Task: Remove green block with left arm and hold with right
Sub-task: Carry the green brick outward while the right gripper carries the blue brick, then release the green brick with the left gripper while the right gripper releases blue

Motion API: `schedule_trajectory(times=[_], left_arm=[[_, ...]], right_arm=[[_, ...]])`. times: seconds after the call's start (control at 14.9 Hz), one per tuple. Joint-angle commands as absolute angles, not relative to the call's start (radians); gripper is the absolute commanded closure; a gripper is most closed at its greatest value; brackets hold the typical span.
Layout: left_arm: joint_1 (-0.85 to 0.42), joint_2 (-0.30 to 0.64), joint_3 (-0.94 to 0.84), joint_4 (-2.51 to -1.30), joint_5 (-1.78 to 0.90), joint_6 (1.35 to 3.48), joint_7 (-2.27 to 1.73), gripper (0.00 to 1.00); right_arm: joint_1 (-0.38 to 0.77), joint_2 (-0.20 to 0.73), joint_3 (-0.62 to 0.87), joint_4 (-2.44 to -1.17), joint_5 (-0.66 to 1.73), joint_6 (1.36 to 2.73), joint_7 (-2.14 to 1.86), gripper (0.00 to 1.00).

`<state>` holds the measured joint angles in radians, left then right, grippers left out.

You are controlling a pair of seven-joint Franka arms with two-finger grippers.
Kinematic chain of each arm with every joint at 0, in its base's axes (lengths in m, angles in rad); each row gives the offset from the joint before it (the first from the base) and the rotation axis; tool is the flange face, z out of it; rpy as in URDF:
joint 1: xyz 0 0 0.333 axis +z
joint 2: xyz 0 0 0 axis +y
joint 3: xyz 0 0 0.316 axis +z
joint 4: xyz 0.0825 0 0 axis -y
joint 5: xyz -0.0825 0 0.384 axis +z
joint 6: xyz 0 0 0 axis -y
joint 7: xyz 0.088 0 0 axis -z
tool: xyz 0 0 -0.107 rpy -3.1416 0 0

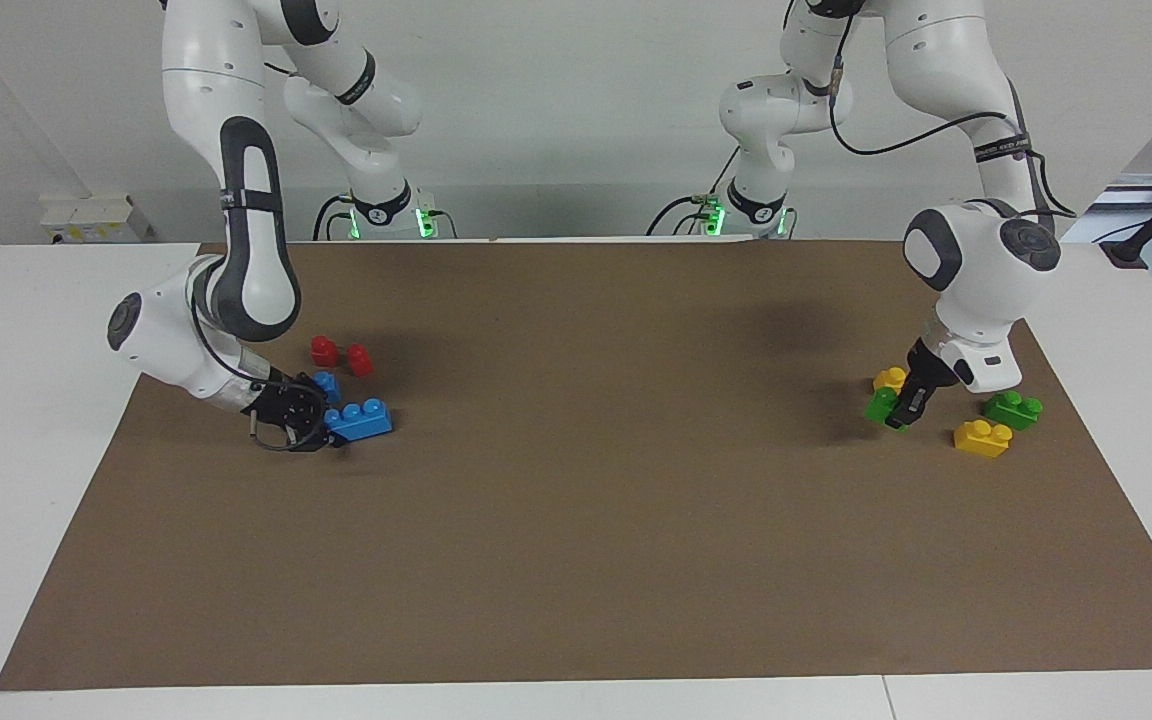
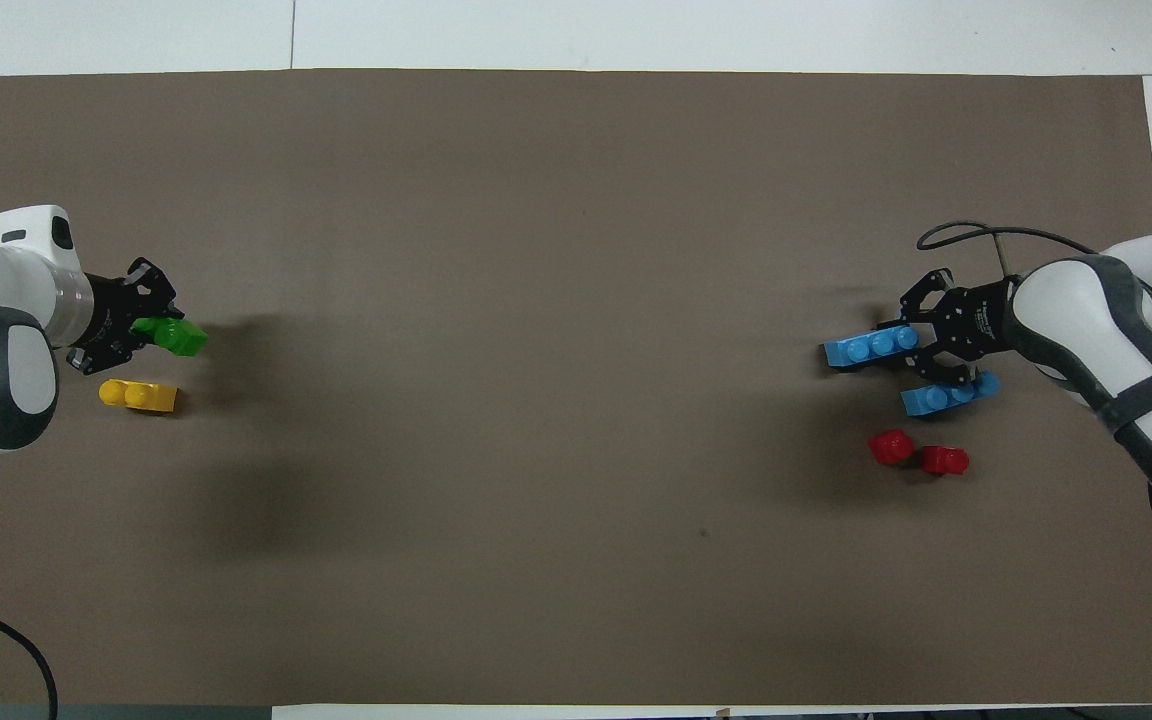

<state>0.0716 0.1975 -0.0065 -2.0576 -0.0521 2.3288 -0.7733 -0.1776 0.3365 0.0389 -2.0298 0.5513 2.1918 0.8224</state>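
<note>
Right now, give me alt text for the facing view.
The left end effector is shut on a green block beside a yellow brick; a second green block and second yellow brick lie close by. At the right arm's end, the right end effector is shut on a blue brick near two red pieces.

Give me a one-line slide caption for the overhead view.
Left gripper shut on a green block beside a yellow brick; right gripper shut on a blue brick.
</note>
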Motion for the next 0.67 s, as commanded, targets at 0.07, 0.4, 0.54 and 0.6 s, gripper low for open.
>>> schedule_trajectory(times=[0.07, 0.4, 0.54, 0.6], left_arm=[[0.077, 0.261, -0.008, -2.026, -0.052, 2.370, -0.759, 1.00], [0.080, 0.291, -0.008, -2.028, -0.054, 2.398, -0.756, 1.00], [0.087, 0.290, -0.008, -2.028, -0.054, 2.398, -0.749, 1.00], [0.087, 0.290, -0.008, -2.028, -0.054, 2.395, -0.729, 0.98]], right_arm=[[-0.158, 0.330, 0.049, -2.063, 0.535, 2.252, 0.864, 1.00], [-0.149, 0.330, 0.051, -2.074, 0.535, 2.269, 0.883, 1.00], [-0.133, 0.330, 0.049, -2.075, 0.535, 2.273, 0.910, 1.00], [-0.132, 0.330, 0.051, -2.079, 0.535, 2.284, 0.920, 1.00]])
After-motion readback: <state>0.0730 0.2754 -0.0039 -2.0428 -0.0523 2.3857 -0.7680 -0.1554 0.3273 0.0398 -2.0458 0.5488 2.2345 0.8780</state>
